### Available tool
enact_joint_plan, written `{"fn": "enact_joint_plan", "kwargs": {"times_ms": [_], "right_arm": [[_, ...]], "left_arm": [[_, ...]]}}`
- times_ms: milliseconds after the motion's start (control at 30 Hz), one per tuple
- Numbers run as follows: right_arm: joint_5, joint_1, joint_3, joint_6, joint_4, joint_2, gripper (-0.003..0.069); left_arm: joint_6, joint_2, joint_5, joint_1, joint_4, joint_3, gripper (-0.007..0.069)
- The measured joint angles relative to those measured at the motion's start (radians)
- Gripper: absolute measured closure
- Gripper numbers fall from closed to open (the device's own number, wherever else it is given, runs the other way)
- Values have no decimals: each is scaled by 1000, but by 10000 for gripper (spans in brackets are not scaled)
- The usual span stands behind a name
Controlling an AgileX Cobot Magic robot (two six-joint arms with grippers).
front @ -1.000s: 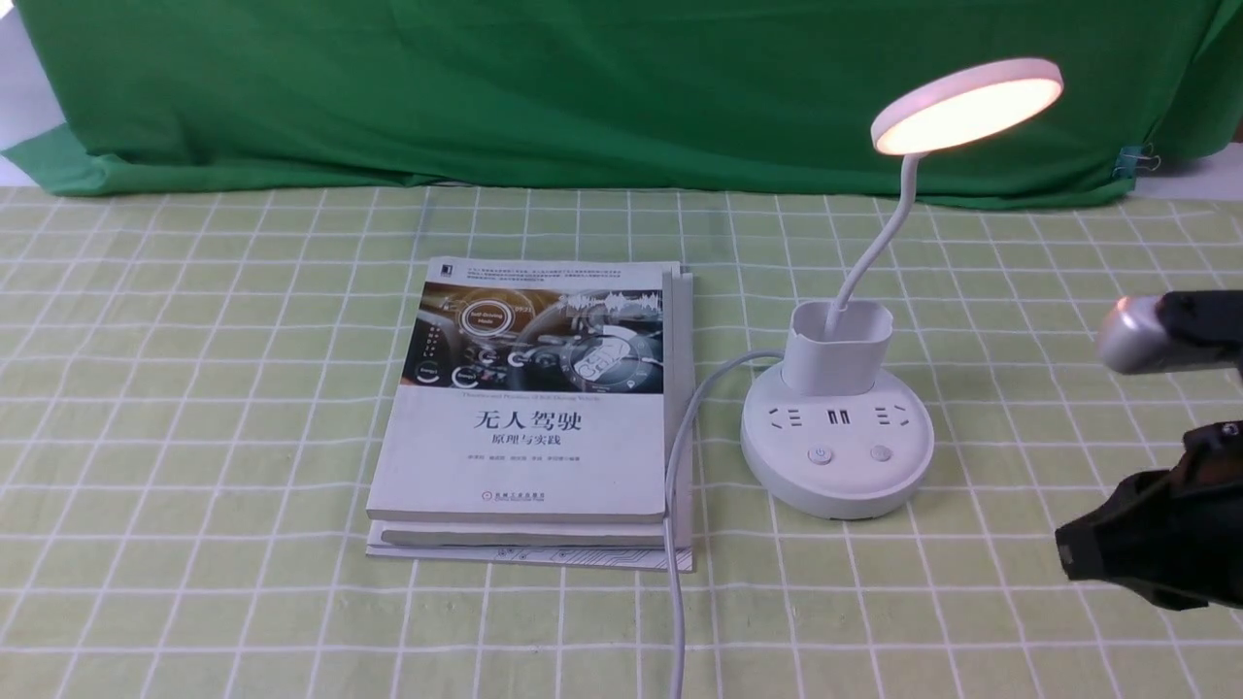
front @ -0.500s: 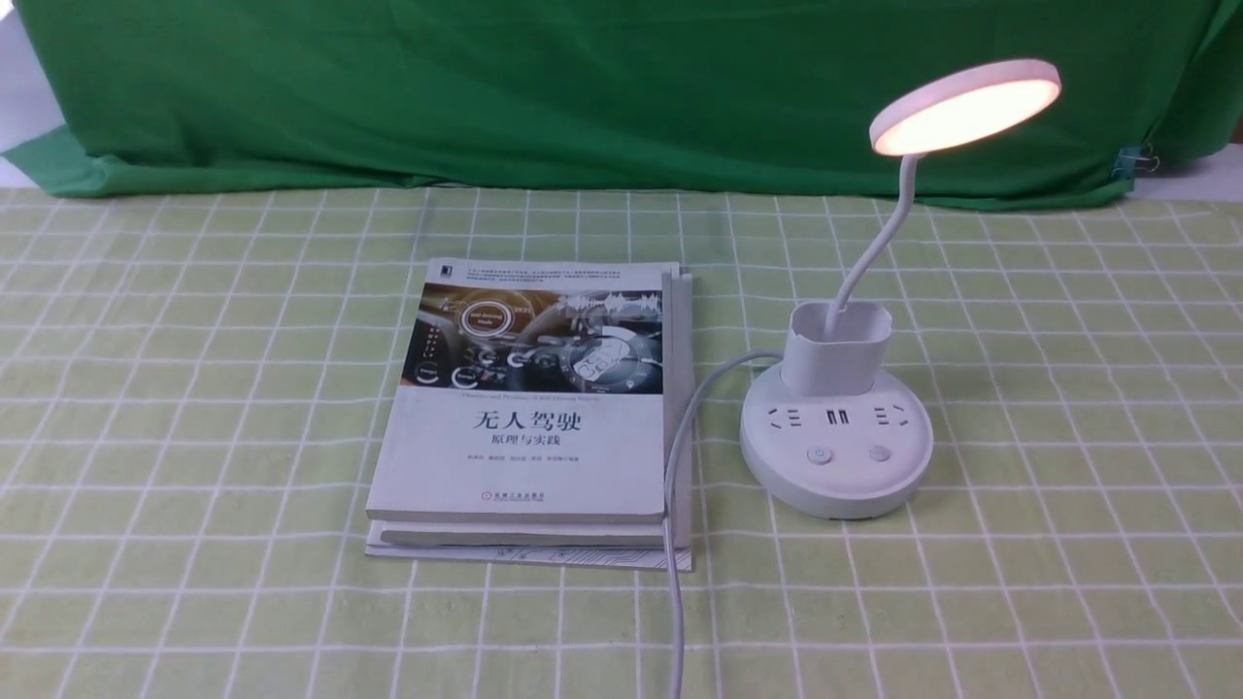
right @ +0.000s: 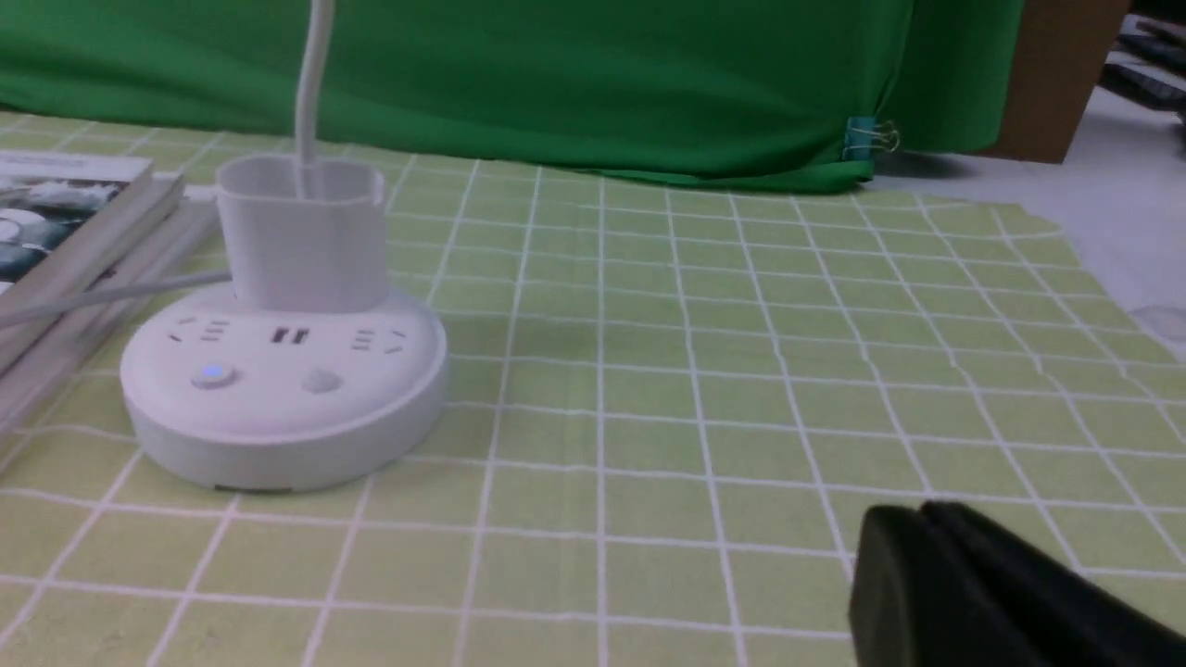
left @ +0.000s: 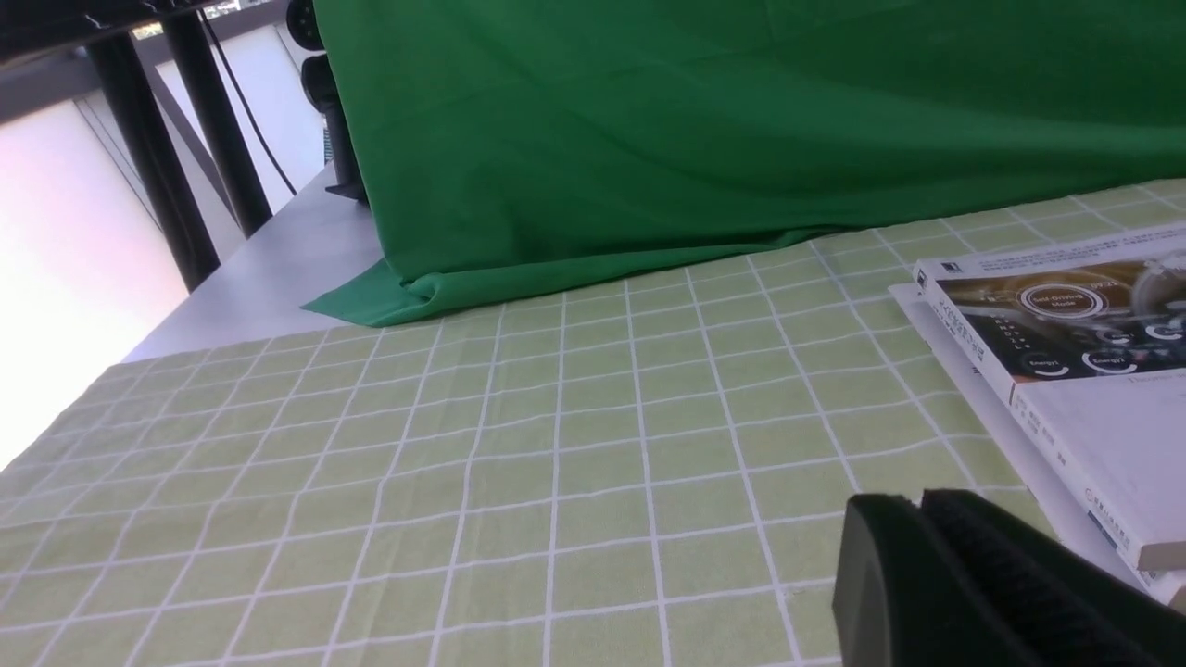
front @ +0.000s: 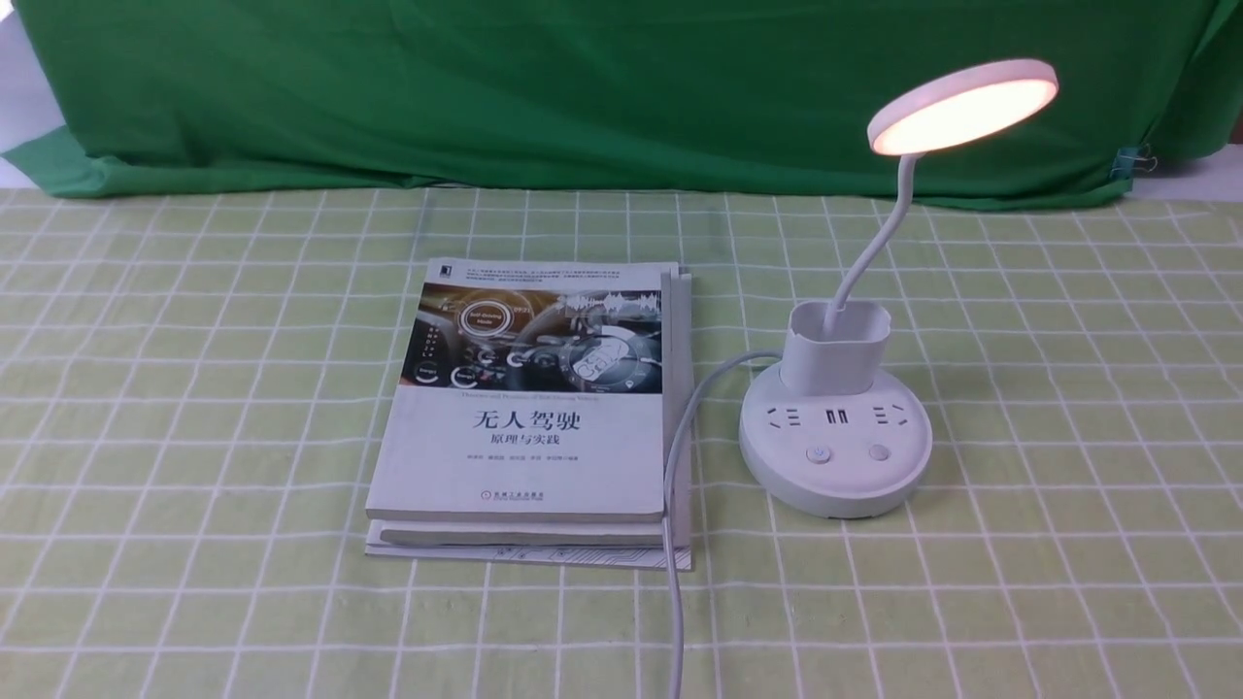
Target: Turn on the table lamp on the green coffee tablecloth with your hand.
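The white table lamp stands right of centre on the green coffee tablecloth. Its disc head glows warm white above the bent neck. A blue light shines on one button of its base in the right wrist view. Neither hand shows in the front view. My right gripper is shut with nothing in it, low over the cloth, well off to the side of the lamp base. My left gripper is also shut and empty, beside the edge of the books.
A stack of books lies left of the lamp, and shows too as books in the left wrist view. The lamp's white cord runs along the books' right edge toward the table front. A dark green backdrop cloth hangs behind.
The right arm, at the right edge of the front view a second ago, has drawn back out of that view. The lamp stays lit.
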Motion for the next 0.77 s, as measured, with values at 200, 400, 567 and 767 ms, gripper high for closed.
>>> {"fn": "enact_joint_plan", "kwargs": {"times_ms": [200,400,567,767], "right_arm": [[5,0,0,0,0,-1,630],[9,0,0,0,0,-1,624],[9,0,0,0,0,-1,620],[9,0,0,1,0,-1,606]], "left_arm": [[0,0,1,0,0,0,606],[0,0,1,0,0,0,606],[0,0,1,0,0,0,606],[0,0,1,0,0,0,606]]}}
